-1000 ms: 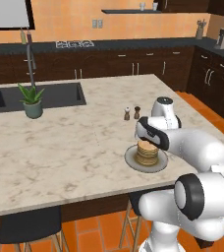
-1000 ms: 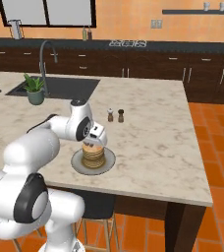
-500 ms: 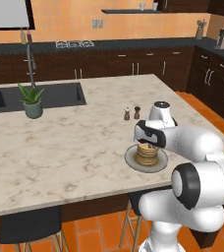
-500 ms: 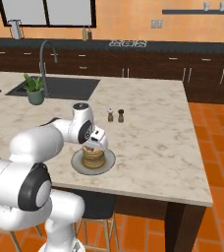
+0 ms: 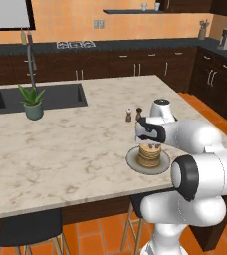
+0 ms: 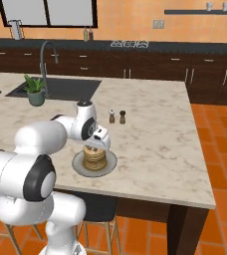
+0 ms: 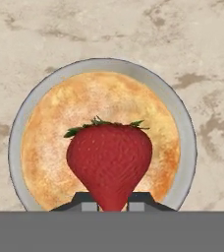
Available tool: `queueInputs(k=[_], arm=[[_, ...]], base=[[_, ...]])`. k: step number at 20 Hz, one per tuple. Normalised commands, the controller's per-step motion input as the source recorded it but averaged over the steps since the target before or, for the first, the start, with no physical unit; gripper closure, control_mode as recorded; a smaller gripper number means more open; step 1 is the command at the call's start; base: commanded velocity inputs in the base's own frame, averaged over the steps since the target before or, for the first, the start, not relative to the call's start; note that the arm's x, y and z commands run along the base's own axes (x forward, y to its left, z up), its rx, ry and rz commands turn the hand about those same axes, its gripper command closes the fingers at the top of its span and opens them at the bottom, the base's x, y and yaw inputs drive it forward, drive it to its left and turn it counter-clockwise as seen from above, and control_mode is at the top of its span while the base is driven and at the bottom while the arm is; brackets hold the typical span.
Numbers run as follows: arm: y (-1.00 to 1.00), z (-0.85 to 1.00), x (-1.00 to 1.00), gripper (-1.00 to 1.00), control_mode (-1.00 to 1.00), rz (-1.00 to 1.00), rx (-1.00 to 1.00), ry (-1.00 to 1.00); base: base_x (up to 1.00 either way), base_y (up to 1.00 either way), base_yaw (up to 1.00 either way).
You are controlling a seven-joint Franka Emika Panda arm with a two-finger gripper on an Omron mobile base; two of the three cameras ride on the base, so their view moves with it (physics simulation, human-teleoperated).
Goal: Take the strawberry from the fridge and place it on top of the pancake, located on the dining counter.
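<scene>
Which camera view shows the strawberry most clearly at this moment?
The hand view: the strawberry is large and sharp there, held between the gripper fingertips, directly over the pancake. In the left and right base views the gripper hides it above the pancake stack, so the berry cannot be made out.

Strawberry [image 7: 109, 162] pinched in claw [image 7: 110, 201], seemingly just above pancake [image 7: 100, 138] on grey plate [image 7: 185, 133], marbled counter [image 7: 45, 34]

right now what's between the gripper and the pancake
The strawberry. In the hand view it sits between the gripper fingertips, directly over the pancake on its grey plate. No other object lies between them.
</scene>
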Motion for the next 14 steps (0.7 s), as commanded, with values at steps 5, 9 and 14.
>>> queueInputs(k=[5, 9, 14], arm=[[0.00, 0.00, -0.02, -1.00, -1.00, 0.00, 0.00, 0.00], [-0.01, 0.10, -0.21, -1.00, -1.00, 0.00, 0.01, 0.00], [-0.07, 0.49, -0.33, -1.00, -1.00, 0.00, 0.06, 0.00]], base=[[0.00, 0.00, 0.00], [0.00, 0.00, 0.00], [0.00, 0.00, 0.00]])
